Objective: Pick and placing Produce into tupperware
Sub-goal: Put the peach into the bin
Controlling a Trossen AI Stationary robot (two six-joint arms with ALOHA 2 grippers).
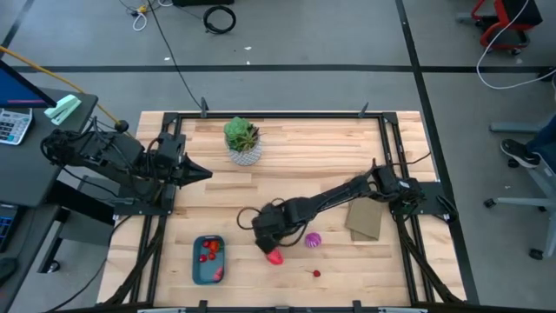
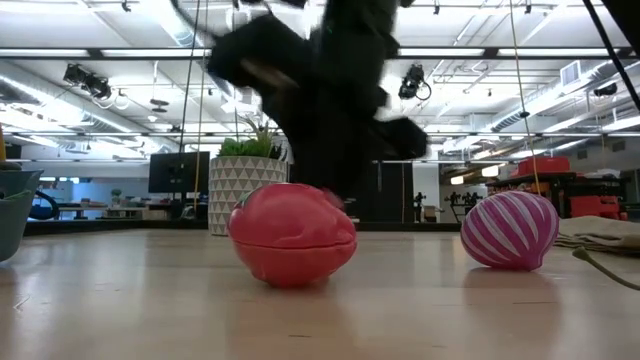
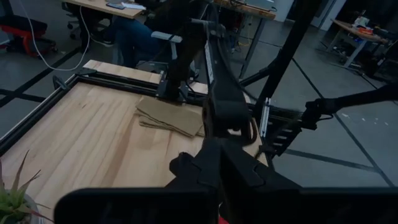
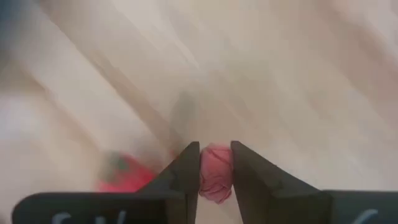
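The oval red-pink piece is on the wooden table near its middle front, large in the low view. My right gripper reaches over it from the table's right side and is part open. The purple ribbed ball rests on the table just right of it and also shows in the low view. One tiny red piece lies nearer the front edge. The blue-teal tray at the front left holds several red pieces. My left gripper waits shut at the left side. My right gripper is above the oval red-pink piece and does not hold it. The fingers come from above, slanting down from the table's right side. In the low view the piece's underside looks to be on the table.
A green plant in a white pot stands at the far middle. A tan folded piece lies at the right by the right arm's base. A blurred red thing shows beside the right fingers. Bare wood lies between tray and gripper.
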